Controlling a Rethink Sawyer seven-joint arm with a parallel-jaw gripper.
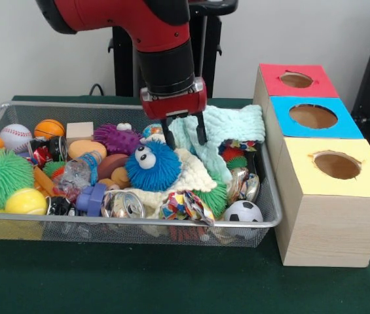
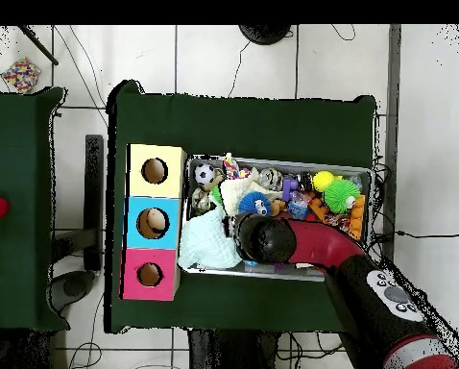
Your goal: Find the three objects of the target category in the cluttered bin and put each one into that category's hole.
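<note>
Lying nearest the camera in the front view, the green table cloth ran under a wire mesh bin and a wooden sorting box just to its right. The box's tops were yellow, then blue, then red going away, each with one round hole.

Along the bin's near wall sat a yellow ball, a purple plastic piece, a crushed drink can, a knotted multicoloured rope toy and a small soccer ball. A green spiky ball filled the left end.

Further in, a blue furry toy with big eyes rested on a cream knitted cloth. Behind them lay a purple spiky ball, a wooden block, a small basketball and a baseball.

The gripper hung from the red arm over the bin's middle, its two black fingers spread wide at the edge of the pale mint knitted cloth. That cloth draped over the bin's far right rim, beside the blue compartment in the overhead view.
</note>
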